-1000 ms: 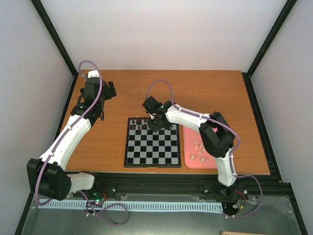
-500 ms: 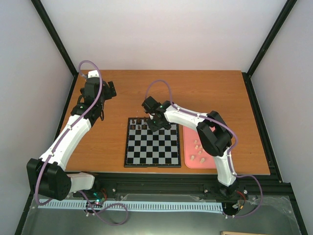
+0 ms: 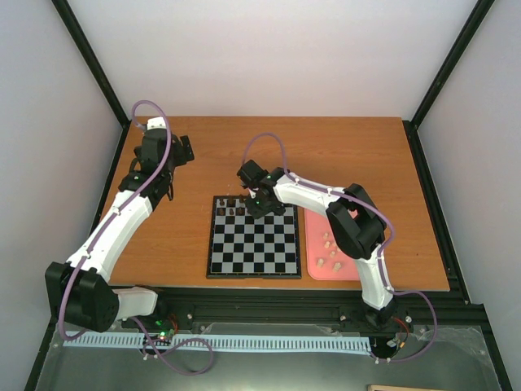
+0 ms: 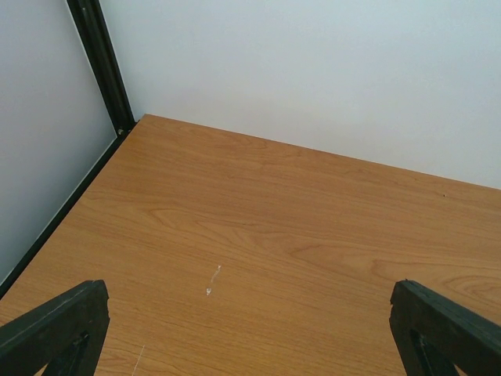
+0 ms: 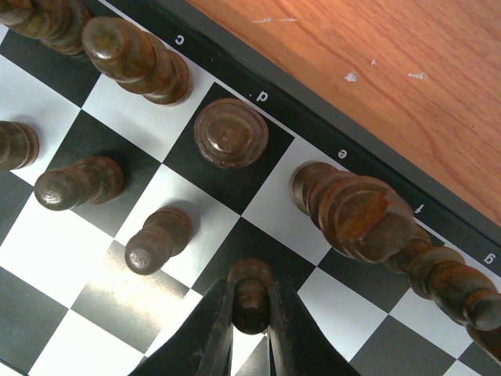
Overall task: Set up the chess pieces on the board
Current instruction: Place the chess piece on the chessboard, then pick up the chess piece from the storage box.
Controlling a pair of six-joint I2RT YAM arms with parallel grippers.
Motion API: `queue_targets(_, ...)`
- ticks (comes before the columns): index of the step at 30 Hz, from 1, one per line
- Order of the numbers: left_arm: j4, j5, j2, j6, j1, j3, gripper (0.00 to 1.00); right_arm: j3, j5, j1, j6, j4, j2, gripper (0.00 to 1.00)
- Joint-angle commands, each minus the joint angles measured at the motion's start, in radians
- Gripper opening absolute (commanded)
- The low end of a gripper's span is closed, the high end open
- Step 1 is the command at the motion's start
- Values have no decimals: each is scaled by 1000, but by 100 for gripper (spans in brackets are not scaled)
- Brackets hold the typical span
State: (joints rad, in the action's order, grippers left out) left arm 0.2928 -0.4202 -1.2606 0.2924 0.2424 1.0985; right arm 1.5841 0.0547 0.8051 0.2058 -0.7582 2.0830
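The black-and-silver board lies at the table's middle. Several dark chess pieces stand along its far edge. My right gripper is over that far edge. In the right wrist view it is shut on a dark pawn whose base stands on a black square in the second row. Dark pieces stand on c, d and e, with other pawns to the left. Several beige pieces lie on the pink tray. My left gripper is open and empty over bare table.
The pink tray lies against the board's right side. In the left wrist view the wide-apart fingertips frame bare wood, with the white back wall and a black frame post beyond. The board's lettered border meets bare table.
The right arm's elbow has shifted slightly left while its gripper stays at the board's far rows. The left arm has not moved.
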Motion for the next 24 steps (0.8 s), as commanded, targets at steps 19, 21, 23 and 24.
queue_targets(19,-10,-11,-2,-9,3,33,100,-32,0,25,-11,4,-134,30)
queue_targets(21,-9,-11,-2,-9,3,32,100,-49,26,28,-4,2,-176,31)
queue_targets(23,-9,-14,-3,-10,3,33,100,-74,73,28,4,-1,-221,33)
queue_targets(24,-8,-18,-2,-10,3,34,100,-89,98,28,8,-1,-241,36)
